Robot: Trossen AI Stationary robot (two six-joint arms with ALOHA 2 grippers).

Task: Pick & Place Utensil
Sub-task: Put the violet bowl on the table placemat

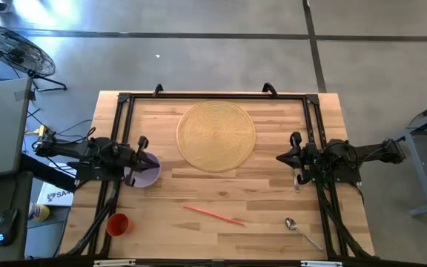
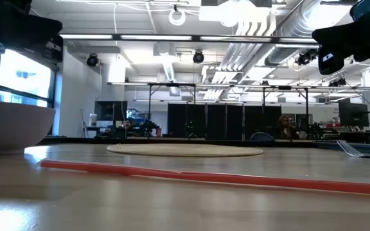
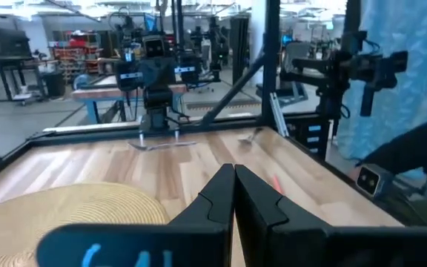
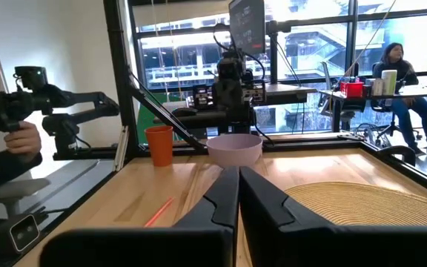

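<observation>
A metal spoon (image 1: 293,223) lies flat near the table's near right corner, and a fork (image 1: 297,180) lies under the right arm. The left wrist view shows both, the fork (image 3: 158,144) and the spoon (image 3: 250,136). A thin red stick (image 1: 213,214) lies on the near middle of the table. My left gripper (image 1: 143,148) hovers shut above a lavender bowl (image 1: 145,170). My right gripper (image 1: 284,156) hovers shut at the right side, beside a round woven mat (image 1: 216,136). Their fingers meet in the wrist views, left (image 3: 233,178) and right (image 4: 239,178).
An orange cup (image 1: 117,224) stands near the near left corner. A black frame (image 1: 213,96) runs along the far edge and both sides of the table. The red stick (image 2: 204,176) crosses the low view. A person's hand (image 4: 22,139) holds a device beyond the table; another person (image 4: 395,67) sits far off.
</observation>
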